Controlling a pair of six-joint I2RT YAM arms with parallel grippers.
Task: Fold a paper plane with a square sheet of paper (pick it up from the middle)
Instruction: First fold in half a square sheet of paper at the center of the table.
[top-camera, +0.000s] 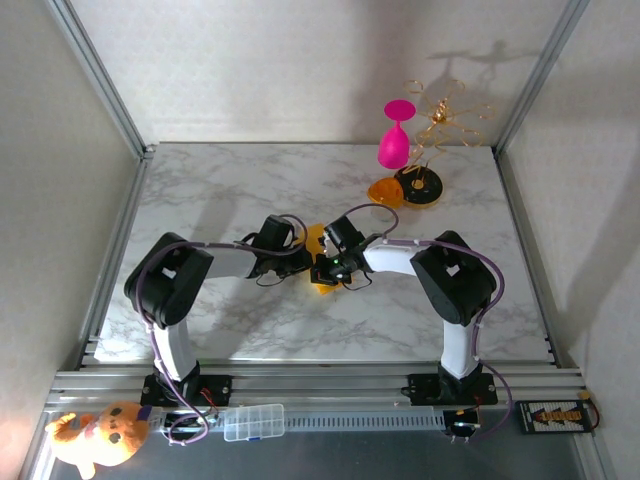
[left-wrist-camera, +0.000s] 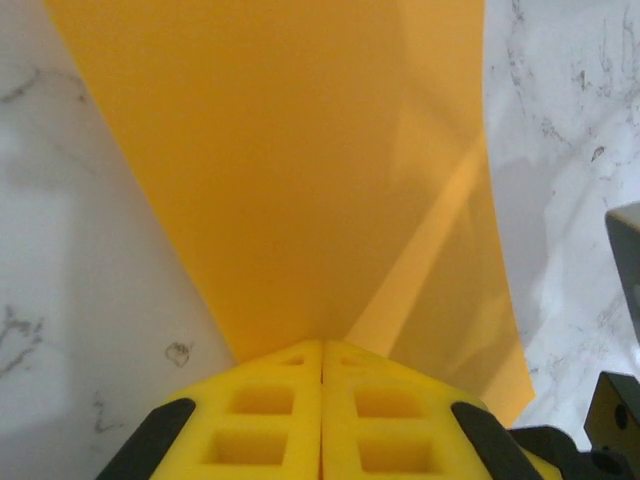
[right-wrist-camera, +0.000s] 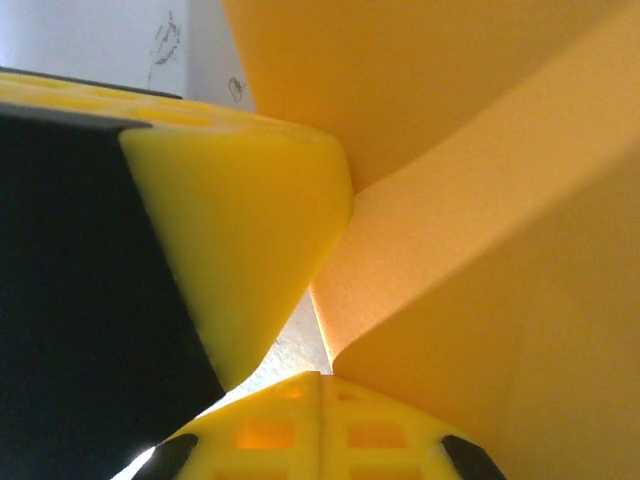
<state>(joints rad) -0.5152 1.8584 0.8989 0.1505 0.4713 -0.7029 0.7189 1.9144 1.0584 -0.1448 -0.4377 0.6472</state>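
The square sheet of paper (left-wrist-camera: 300, 180), creased along a diagonal, is held at the middle of the marble table (top-camera: 220, 190), between the two arms. One edge is pinched by the left gripper (left-wrist-camera: 322, 345), its jaws pressed together. The right gripper (right-wrist-camera: 320, 378) is likewise clamped, seemingly on the fold, probably so the crease can be set.

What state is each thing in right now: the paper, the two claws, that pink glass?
paper: creased, partly folded, pinched by both grippers.
left gripper: shut on the paper.
right gripper: shut on the paper.
pink glass: standing upside down at the table's far side.
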